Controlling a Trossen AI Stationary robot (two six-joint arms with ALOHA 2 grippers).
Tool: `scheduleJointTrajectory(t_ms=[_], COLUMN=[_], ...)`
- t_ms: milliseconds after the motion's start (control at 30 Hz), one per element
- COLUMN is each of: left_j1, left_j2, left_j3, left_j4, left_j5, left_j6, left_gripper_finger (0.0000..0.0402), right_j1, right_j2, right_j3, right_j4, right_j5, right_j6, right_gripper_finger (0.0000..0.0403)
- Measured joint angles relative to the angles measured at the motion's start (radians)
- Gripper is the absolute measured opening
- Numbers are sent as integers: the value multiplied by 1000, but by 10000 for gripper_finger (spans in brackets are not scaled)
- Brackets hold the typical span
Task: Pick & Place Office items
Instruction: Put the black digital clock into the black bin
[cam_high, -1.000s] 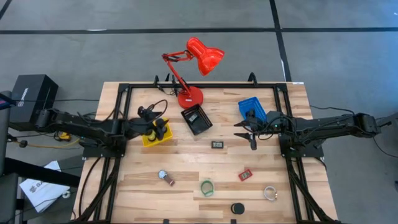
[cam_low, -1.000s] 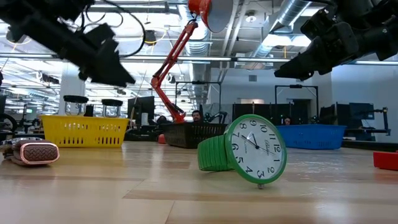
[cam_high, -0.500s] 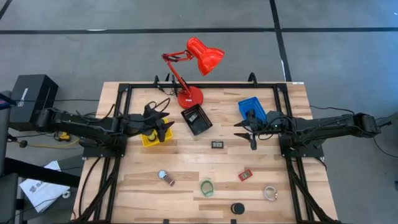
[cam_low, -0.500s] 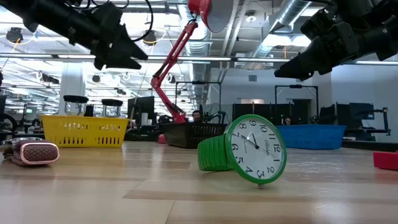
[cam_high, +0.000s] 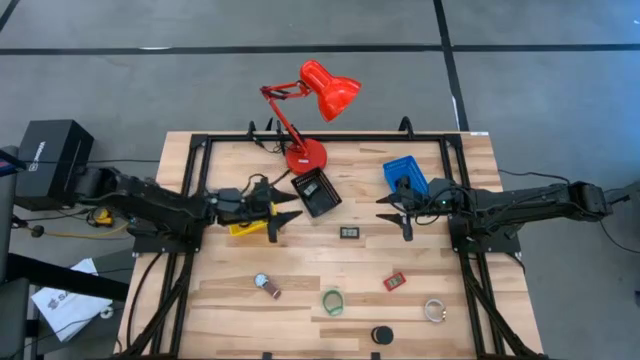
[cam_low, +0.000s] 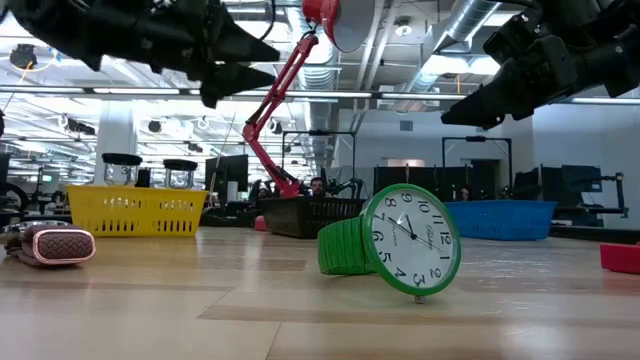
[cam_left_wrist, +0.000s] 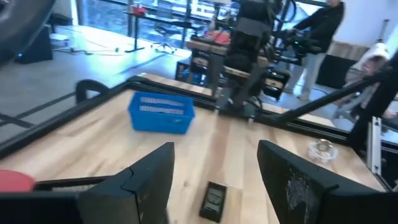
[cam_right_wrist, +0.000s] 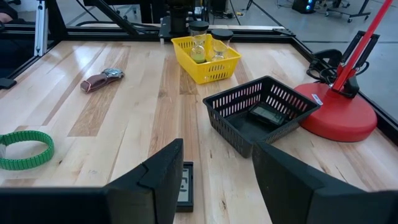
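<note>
High view shows the left gripper (cam_high: 283, 217) hovering with fingers spread and empty between the yellow tray (cam_high: 240, 226) and the black tray (cam_high: 316, 192). Nearby, a small black rectangular piece (cam_high: 349, 232) lies on the table, while the right gripper (cam_high: 392, 210) hangs released beside the blue tray (cam_high: 405, 175).
</note>
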Motion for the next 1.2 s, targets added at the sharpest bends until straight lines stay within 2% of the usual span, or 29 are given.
scheduleJointTrajectory(t_ms=[167, 533, 633, 867, 1000, 1200], left_j1=[-5, -18, -28, -30, -30, -30], left_j2=[124, 332, 362, 375, 375, 376], left_j3=[34, 228, 282, 460, 516, 525], left_j4=[58, 57, -9, -313, -341, -371], left_j5=[15, 134, 150, 154, 154, 153], left_j6=[1, 83, 118, 198, 253, 279], left_gripper_finger=[227, 227, 227, 227, 227, 227], right_j1=[0, 0, 0, -1, -1, -1], right_j2=[0, 0, 0, 0, 0, 0], right_j3=[0, 0, 0, 0, 0, 0], right_j4=[0, 0, 0, 0, 0, 0], right_j5=[0, 0, 0, 0, 0, 0], right_j6=[0, 0, 0, 0, 0, 0], right_gripper_finger=[182, 182, 182, 182, 182, 182])
